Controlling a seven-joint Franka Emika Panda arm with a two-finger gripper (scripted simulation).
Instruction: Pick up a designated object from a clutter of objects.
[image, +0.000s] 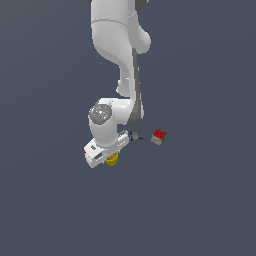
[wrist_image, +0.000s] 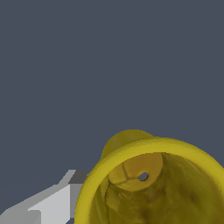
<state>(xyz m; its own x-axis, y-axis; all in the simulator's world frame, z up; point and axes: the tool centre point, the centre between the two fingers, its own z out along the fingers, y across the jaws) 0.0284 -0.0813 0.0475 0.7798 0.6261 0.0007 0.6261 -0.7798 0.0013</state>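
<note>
As seen from the wrist view, the yellow cup (wrist_image: 153, 183) is filled into most of the lower frame, mouth toward the camera, its rim wide and its base with a small dark hole seen deep inside. One grey finger (wrist_image: 48, 205) is seen just beside the cup's outer wall; whether it is touching cannot be told. The other finger is not shown, so the state of the jaws cannot be told. Plain dark grey floor (wrist_image: 87, 65) is seen behind the cup.

From the exterior view, the gripper (image: 107, 156) is seen low over the floor (image: 200, 210), pointed down, with the white hand covering only the upper edge of the cup. Most of the yellow cup (image: 113, 160) is shown under the hand's edge. A tiny grey-blue piece (image: 135, 136) is seen just beside the hand, toward the exterior view's right. A red-and-white cube (image: 159, 137) is set farther to the exterior view's right, apart from the piece and well apart from the cup. The white arm (image: 117, 45) is seen rising beyond toward the frame's top.
</note>
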